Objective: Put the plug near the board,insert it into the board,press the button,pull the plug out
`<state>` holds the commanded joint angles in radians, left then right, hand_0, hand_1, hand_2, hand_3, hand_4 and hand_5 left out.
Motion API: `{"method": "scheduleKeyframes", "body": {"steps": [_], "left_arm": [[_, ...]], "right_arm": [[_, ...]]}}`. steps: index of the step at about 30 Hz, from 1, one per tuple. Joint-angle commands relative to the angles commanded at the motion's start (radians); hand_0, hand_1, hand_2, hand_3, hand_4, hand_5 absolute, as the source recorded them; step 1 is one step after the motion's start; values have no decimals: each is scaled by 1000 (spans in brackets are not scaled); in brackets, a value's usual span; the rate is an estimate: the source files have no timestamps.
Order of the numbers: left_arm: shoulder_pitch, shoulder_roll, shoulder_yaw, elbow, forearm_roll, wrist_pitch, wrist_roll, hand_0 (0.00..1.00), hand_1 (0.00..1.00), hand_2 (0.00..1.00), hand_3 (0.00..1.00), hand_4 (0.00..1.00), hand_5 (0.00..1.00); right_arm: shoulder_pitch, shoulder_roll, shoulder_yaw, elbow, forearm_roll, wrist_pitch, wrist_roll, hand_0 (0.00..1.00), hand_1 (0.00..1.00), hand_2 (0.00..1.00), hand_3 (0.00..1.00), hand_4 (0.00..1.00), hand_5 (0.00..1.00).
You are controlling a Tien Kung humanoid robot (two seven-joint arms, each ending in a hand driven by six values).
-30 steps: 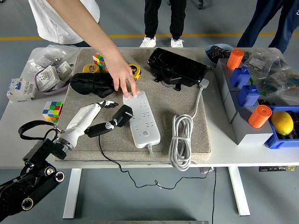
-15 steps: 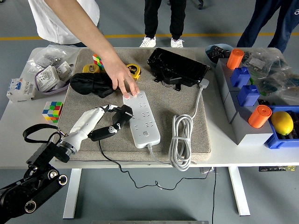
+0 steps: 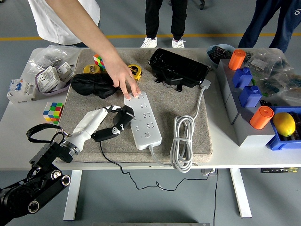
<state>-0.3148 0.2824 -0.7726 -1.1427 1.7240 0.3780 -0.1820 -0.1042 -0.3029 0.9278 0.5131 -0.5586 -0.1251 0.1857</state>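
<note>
A white power strip (image 3: 142,117) lies lengthwise on the grey mat (image 3: 188,101), its grey cable coiled to its right. My left hand (image 3: 110,123) has mostly black fingers curled around a black plug (image 3: 124,116), held just left of the strip's left edge. The plug's black cord (image 3: 106,153) trails down over the table's front edge. A person's hand (image 3: 126,80) rests fingertips on the strip's far end, holding it down. My right hand does not show.
A black bag (image 3: 91,84), yellow tape measure (image 3: 135,70) and black box (image 3: 178,68) lie at the mat's back. Rubik's cubes (image 3: 52,111) and white electrical parts (image 3: 47,77) sit left. Grey and blue bins with orange cylinders and a lemon (image 3: 283,124) stand right.
My left hand has moved slightly right and closed around the plug, which has stayed nearly in place by the strip's left edge. The person's hand stays pressed on the strip's far end.
</note>
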Motion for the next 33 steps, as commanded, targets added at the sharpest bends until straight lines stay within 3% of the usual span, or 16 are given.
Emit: {"method": "scheduleKeyframes", "body": {"steps": [20,33], "left_arm": [[-16,-6,28,-28,15,-11,10,769,785,775,767,749,767],[-55,-22,56,-39,29,-13,18,768,784,775,764,758,771]], "right_arm": [[1,0,-2,0,0,1,1,624,620,582,539,625,127],[0,1,1,-1,0,1,2,623,620,582,539,626,128]]}}
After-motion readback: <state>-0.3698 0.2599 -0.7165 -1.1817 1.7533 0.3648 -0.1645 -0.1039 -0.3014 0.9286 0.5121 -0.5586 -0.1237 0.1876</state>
